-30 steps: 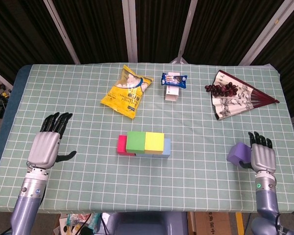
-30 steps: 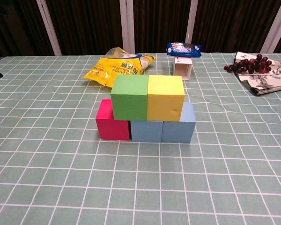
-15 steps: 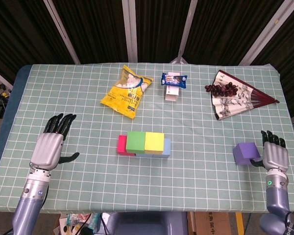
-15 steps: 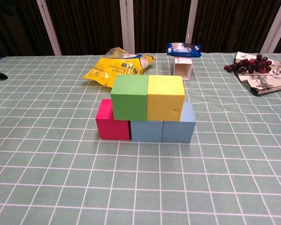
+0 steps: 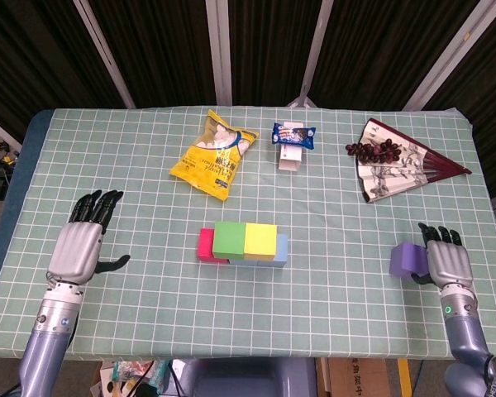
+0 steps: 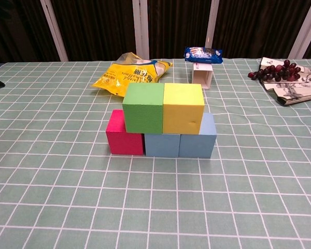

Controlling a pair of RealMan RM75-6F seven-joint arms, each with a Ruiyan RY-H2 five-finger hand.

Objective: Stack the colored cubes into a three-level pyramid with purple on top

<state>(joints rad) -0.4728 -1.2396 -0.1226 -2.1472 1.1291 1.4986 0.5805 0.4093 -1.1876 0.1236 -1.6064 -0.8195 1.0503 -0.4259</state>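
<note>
The block stack sits mid-counter (image 5: pixel 83 149) and serves as the landmark. Its bottom row is a red cube (image 6: pixel 124 136) at the left end and two blue cubes (image 6: pixel 163 144) (image 6: pixel 199 140) beside it, all touching. On top of them lie a green cube (image 6: pixel 143 107) and a yellow cube (image 6: pixel 183 108), side by side and touching; the green one straddles the red and the first blue.

The purple cube (image 5: pixel 405 260) is well to the right of the stack, near the counter's right front corner. The right robot hand (image 5: pixel 445 263) is against the cube's right side, its fingers (image 5: pixel 435 235) pointing away from the robot. The head view does not settle whether it grips the cube or only touches it, so I cannot tell its state. The chest view shows neither this robot hand nor the cube.

The left robot hand (image 5: pixel 81 245) is well to the left of the stack, released, back upward, fingers stretched and slightly apart, thumb out to the side, holding nothing.

Behind the stack and slightly left lies a yellow snack bag (image 5: pixel 213 155). Straight behind the stack is a small white box (image 6: pixel 203 73) with a blue packet (image 6: pixel 202 54) on top. Far behind and to the right of the stack lies an open fan (image 5: pixel 401 162) with dark red grapes (image 5: pixel 375 150) on it.
</note>
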